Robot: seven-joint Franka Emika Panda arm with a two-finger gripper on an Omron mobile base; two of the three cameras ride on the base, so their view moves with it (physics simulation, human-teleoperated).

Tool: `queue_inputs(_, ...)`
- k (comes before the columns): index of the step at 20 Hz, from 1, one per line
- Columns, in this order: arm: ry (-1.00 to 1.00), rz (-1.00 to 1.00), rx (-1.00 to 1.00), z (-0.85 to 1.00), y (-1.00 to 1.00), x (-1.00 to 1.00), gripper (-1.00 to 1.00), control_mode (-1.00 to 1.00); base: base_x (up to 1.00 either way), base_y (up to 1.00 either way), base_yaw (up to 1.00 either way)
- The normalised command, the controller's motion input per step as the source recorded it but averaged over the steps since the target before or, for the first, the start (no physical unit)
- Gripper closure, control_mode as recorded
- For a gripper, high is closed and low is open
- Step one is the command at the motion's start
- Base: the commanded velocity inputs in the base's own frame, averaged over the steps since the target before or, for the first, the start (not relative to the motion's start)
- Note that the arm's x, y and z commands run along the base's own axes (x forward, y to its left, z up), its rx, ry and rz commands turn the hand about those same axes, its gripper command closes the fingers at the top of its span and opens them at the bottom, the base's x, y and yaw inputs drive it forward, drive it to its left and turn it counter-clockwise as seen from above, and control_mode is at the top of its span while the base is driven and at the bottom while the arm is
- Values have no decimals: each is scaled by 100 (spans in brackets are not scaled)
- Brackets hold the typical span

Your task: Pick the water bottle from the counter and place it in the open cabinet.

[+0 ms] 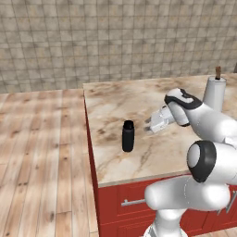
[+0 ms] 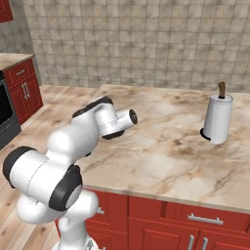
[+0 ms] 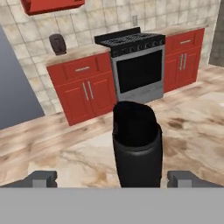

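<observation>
The water bottle point(image 1: 128, 136) stands upright on the marbled table point(image 1: 139, 106), near its left edge and well short of its front edge. The hand point(image 1: 149, 125) hovers just beside the bottle, to the bottle's right in the left base view, pointed sideways at it and not touching. In the hand view the bottle point(image 3: 136, 148) sits right of centre between the two fingertips point(image 3: 41, 178), which stand wide apart with clear room on the left but hardly any on the right, so the hand is spread and holds nothing.

Farther from the bottle, toward the table's back right, stands a white paper-towel roll point(image 1: 215, 93), well apart from it. Beyond the bottle, across the wood floor, the hand view shows a stove point(image 3: 136, 65) flanked by red lower cabinets point(image 3: 83, 89), with a small dark appliance point(image 3: 57, 44) on top of the left one.

The risk, as I judge it, is the bottle's tall, narrow shape and its place near the edge: a push forward that strikes it before closing, or an off-centre squeeze, could tip it or shove it off the table's left side.
</observation>
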Motion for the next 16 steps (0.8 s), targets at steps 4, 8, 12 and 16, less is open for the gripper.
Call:
queue_inputs(4, 0, 1, 0, -22, 1, 47, -100, -100, 0, 0, 0)
queue_inputs(8, 6, 16, 0, -17, 0, 44, -100, -100, 0, 0, 0)
queue_inputs(12, 4, 15, 0, -2, 0, 22, -100, -100, 0, 0, 0)
queue_inputs(16, 0, 11, 0, 0, 8, 0, -100, -100, 0, 0, 0)
